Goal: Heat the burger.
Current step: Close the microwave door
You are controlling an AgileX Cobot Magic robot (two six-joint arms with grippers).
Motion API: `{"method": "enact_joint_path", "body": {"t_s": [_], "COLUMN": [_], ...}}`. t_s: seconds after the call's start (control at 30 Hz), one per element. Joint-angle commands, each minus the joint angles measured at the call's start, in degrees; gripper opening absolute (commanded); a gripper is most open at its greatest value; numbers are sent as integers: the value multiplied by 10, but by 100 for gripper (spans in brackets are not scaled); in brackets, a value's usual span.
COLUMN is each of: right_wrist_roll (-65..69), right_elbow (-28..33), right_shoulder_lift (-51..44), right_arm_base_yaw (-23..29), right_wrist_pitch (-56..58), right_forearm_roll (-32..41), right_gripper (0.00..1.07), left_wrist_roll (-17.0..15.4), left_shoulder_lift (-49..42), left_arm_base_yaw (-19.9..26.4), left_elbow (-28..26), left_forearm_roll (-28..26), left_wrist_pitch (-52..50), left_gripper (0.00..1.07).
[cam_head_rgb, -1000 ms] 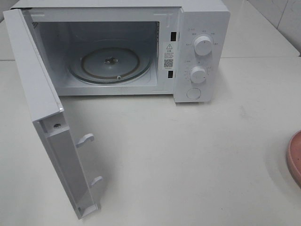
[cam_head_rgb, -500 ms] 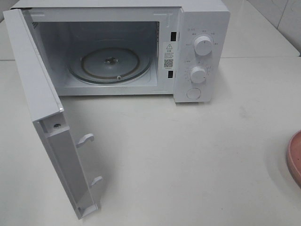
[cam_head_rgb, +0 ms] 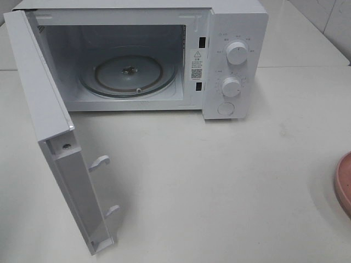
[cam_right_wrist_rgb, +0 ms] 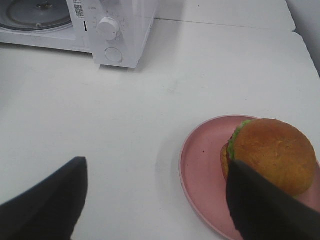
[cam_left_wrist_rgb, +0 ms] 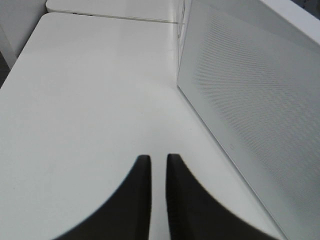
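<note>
While burger sits on pink plate on table, well apart from open microwave, we judge it light, soft, stacked, liable to slide apart; take bun sides low. Right hand wide open, empty; left hand nearly closed, empty.

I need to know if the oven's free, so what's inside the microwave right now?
Inside the open microwave only the glass turntable shows, with nothing on it. The burger sits outside on the pink plate. The cavity's near corners and ceiling are hidden.
</note>
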State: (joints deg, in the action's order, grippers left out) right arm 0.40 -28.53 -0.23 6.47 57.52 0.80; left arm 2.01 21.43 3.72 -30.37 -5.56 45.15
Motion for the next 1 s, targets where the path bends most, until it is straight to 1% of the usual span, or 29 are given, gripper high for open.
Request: {"method": "enact_joint_path", "body": {"t_s": [0.03,0.07,0.1,0.13,0.17,0.2,0.23,0.27,0.3,0.37,0.4,0.43,0.47,0.5,0.53,0.57,0.6,0.63,0.67,0.7,0.73,0.77,0.8,0.83,0.87,0.9,0.93,0.97,1.0], "right_wrist_roll": [-4,-4,-4,-4,-4,-4,-4,-4,-4,-4,-4,-4,-4,-4,-4,-4,-4,-4,-4,-4,-4,-4,-4,-4,-4,-4,-4,-4,-4], "right_elbow": [0,0,0,0,0,0,0,0,0,0,0,0,0,0,0,0,0,0,0,0,0,0,0,0,0,0,0,0,0], "right_shoulder_lift": [-15,-15,-15,-15,-15,-15,-15,-15,-15,-15,-15,-15,-15,-15,-15,-15,-15,-15,-15,-15,-15,-15,-15,-15,-15,-15,-15,-15,-15], "right_arm_base_yaw": [-3,-3,-3,-3,-3,-3,-3,-3,-3,-3,-3,-3,-3,-3,-3,-3,-3,-3,-3,-3,-3,-3,-3,-3,-3,-3,-3,-3,-3], "right_wrist_pitch": [-6,-6,-6,-6,-6,-6,-6,-6,-6,-6,-6,-6,-6,-6,-6,-6,-6,-6,-6,-6,-6,-6,-6,-6,-6,-6,-6,-6,-6], "right_forearm_roll": [2,2,2,2,2,2,2,2,2,2,2,2,2,2,2,2,2,2,2,2,2,2,2,2,2,2,2,2,2], "right_gripper": [74,74,74,74,74,74,74,74,74,74,74,74,74,74,74,74,74,74,74,74,74,74,74,74,74,74,74,74,74], "left_wrist_roll": [32,32,37,50,50,54,62,62,73,75,76,76,76,76,74,67,67,66,66,66,65,65,55,16,16,-30,-56,-56,-76], "left_shoulder_lift": [47,47,54,72,72,81,95,95,111,117,130,130,144,144,152,167,167,186,194,194,214,214,225,245,245,269,283,283,298], "left_arm_base_yaw": [2,2,2,2,2,2,2,2,2,2,2,2,2,2,2,2,2,2,2,2,2,2,2,2,2,2,2,2,2], "left_elbow": [34,34,44,65,65,74,94,94,116,127,147,147,166,166,175,189,189,198,200,200,201,201,201,201,201,201,201,201,201], "left_forearm_roll": [-1,-1,-7,-19,-19,-24,-37,-37,-54,-58,-57,-57,-56,-56,-56,-50,-50,-30,-17,-17,21,21,43,74,74,109,125,125,138], "left_wrist_pitch": [-121,-121,-146,-207,-207,-236,-286,-286,-340,-362,-421,-421,-478,-478,-511,-564,-564,-611,-628,-628,-643,-643,-649,-659,-659,-676,-689,-689,-702], "left_gripper": [0,0,0,0,0,0,0,0,0,0,0,0,0,0,0,0,0,0,0,0,0,0,0,0,0,0,0,0,0]}}
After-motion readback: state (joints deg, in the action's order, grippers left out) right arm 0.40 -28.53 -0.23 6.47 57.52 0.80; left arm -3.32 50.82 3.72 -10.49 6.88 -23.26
